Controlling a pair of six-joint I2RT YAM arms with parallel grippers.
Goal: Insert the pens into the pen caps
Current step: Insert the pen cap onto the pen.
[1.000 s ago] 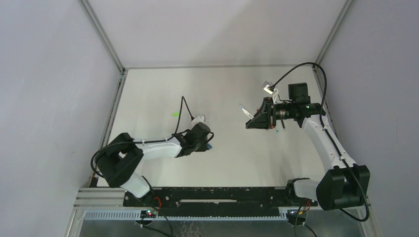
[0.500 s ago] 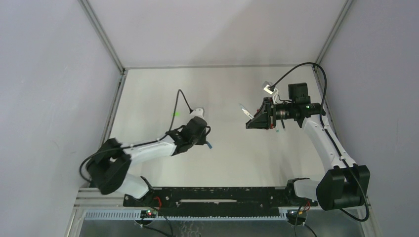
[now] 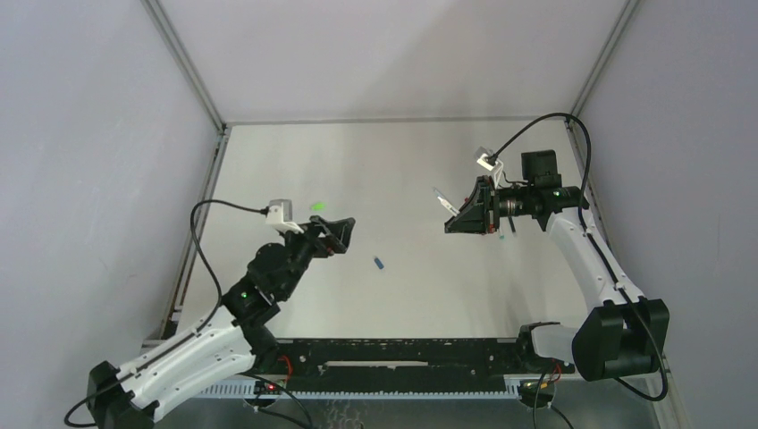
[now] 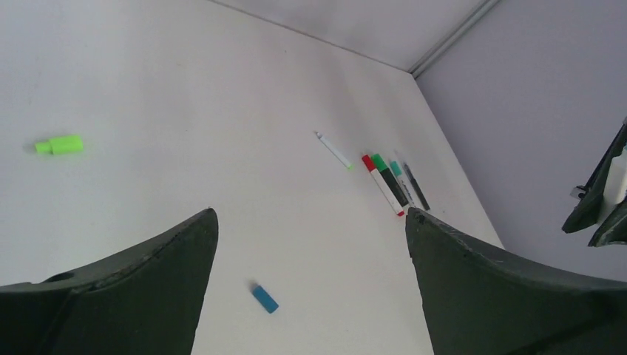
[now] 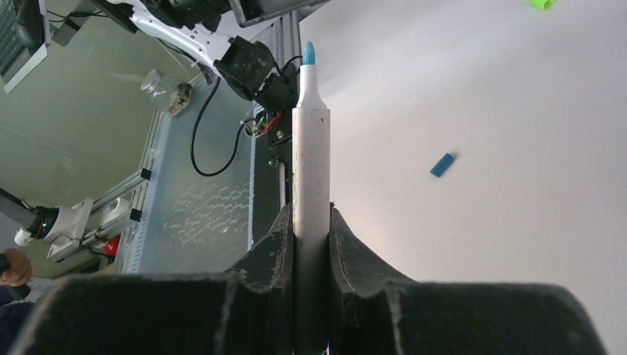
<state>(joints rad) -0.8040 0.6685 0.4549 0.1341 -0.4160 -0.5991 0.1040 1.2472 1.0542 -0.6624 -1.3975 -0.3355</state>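
1. Left gripper (image 4: 310,222): jaws spread wide, bare table (image 4: 185,89) showing between the two fingers (image 4: 148,281).
2. Blue cap (image 4: 265,299): flat on the table, on no pen. In the left wrist view, framed in the gap between the fingers, closer to the one on the view's left, touching neither. From above, near the left gripper's tips, just to their right.
3. Right gripper (image 5: 310,222): jaws narrow, clamped on the white barrel of a pen (image 5: 311,148). Blue-teal tip bare, sticking out well past the fingertips. Held off the table, right of the blue cap and farther back, well apart from it.
4. Bright green cap (image 4: 60,145): on the table, left of the blue cap and farther back, well apart, outside the left jaws' gap.
5. Lone thin pen (image 4: 333,150), white barrel, green tip: on the table beyond the blue cap, to its right.
6. Row of pens (image 4: 390,181) (red, green and teal ends, one thin dark): side by side, farther right of the blue cap than the lone pen.
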